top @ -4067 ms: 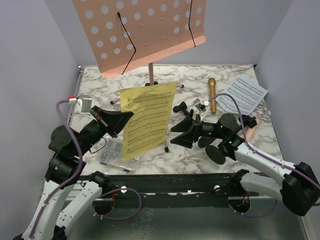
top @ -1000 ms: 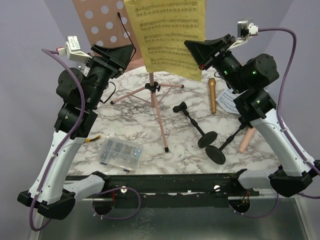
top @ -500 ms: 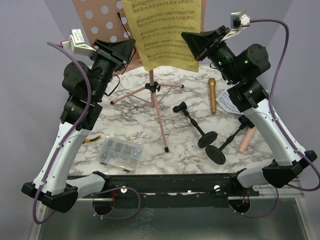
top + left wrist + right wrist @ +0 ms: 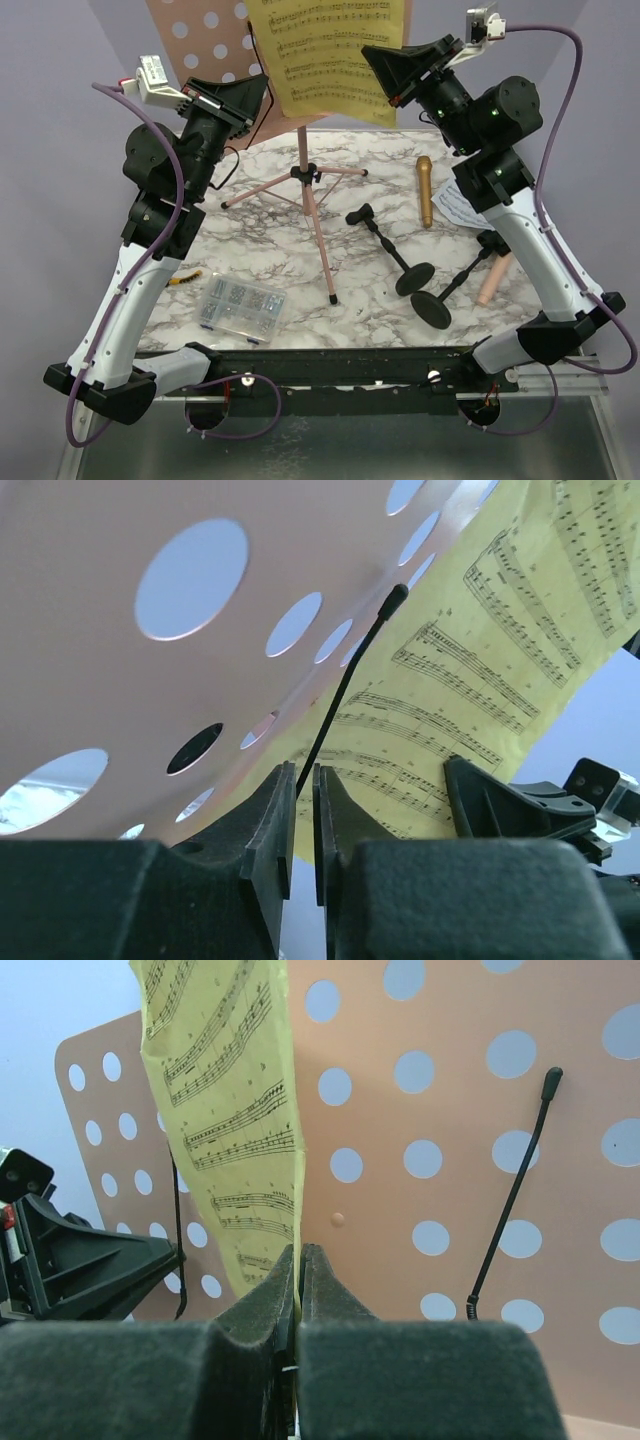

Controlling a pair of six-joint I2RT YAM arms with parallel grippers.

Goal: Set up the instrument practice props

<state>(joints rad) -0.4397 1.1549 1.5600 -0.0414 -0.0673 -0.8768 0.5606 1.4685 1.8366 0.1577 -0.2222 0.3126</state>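
The left hand [image 4: 305,772] fills the bottom of the view with its two black fingers [image 4: 262,825]. They stand close together, with only a narrow slit between them. A thin black wire arm [image 4: 345,688] rises from this slit, slanting up and to the right, and ends in a small rounded tip. Whether the fingers press it, I cannot tell. Above the hand and to its left spreads the pink perforated music rack [image 4: 110,690], with pale light showing through its round holes. To the upper right of the hand, the yellow sheet-music page [image 4: 480,650] overlaps the rack. To the lower right, the black right hand [image 4: 515,808] reaches this page's lower edge.
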